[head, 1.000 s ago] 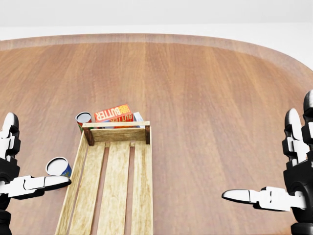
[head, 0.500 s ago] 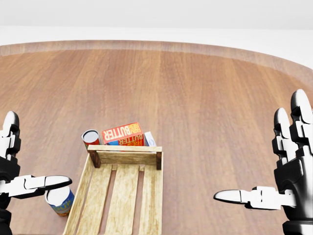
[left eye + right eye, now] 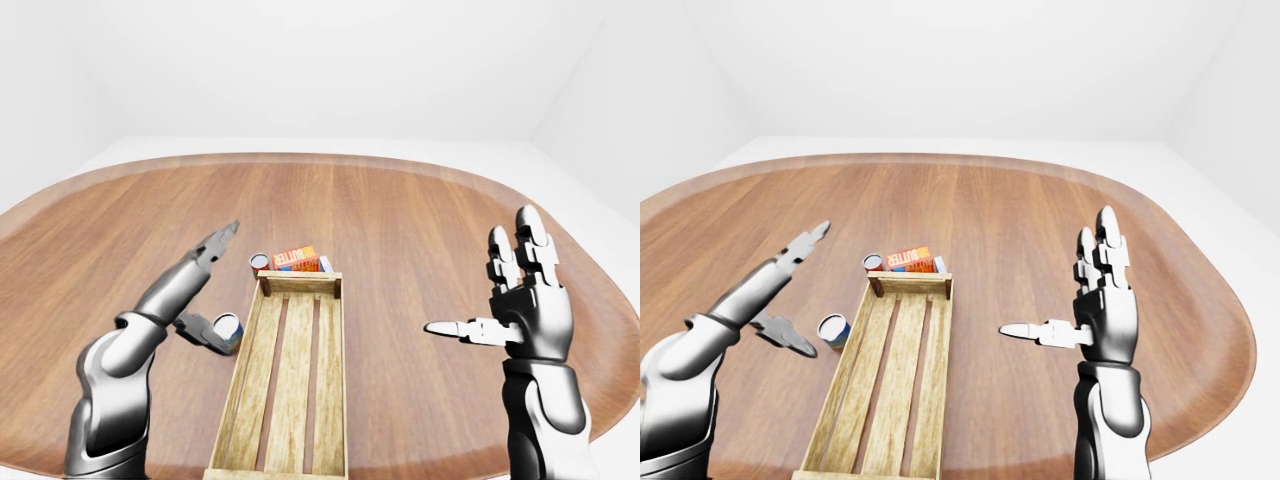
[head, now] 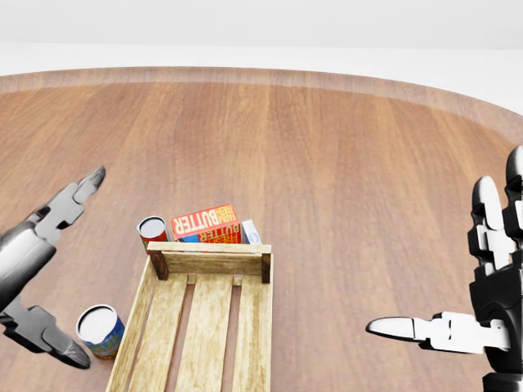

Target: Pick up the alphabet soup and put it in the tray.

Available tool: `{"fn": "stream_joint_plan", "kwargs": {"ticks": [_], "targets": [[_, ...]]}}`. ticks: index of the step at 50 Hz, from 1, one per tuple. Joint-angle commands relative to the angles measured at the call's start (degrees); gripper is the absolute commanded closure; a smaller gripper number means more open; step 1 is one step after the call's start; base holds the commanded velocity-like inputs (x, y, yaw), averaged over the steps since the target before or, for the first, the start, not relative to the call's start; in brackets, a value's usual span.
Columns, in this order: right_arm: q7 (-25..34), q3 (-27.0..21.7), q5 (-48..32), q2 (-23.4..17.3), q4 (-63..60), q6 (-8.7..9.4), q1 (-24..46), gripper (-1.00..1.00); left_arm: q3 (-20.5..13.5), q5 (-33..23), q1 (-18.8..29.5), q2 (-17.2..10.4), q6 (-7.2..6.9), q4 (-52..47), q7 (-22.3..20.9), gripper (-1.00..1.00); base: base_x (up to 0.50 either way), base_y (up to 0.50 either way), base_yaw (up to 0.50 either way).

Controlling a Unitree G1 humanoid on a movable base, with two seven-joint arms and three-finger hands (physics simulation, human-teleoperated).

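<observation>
Flanking the tray [image 4: 204, 327], spread left robot hand [image 4: 41, 269] beside alphabet soup [image 4: 100, 331].

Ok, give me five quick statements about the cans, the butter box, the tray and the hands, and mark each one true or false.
1. The wooden tray has nothing in it. True.
2. The blue-labelled can stands inside the tray. False: it stands on the table, beside the tray's left wall in the head view.
3. The left hand has its fingers closed round a can. False: its fingers are spread and hold nothing.
4. The butter box lies just beyond the tray's far end, with a red can to its left. True.
5. The right hand is open and holds nothing. True.
</observation>
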State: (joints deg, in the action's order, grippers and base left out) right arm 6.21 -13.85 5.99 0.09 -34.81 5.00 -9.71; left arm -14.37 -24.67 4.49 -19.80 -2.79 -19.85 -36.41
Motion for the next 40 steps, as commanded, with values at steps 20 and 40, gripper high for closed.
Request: {"fn": "stream_joint_plan", "kwargs": {"ticks": [20,40], "targets": [[-0.12,-0.01,1.32,0.27,-1.87,0.0,-0.35,-1.0,-2.21,-40.12,6.23,-2.13,6.74,6.39,-3.59,-1.0,0.0,0.0,0.0],[-0.4,0.3,1.66,0.12,-1.18,0.0,0.03,-1.0,2.59,-42.87,4.13,0.14,7.79,21.27,-3.59,-1.0,0.0,0.0,0.0]]}}
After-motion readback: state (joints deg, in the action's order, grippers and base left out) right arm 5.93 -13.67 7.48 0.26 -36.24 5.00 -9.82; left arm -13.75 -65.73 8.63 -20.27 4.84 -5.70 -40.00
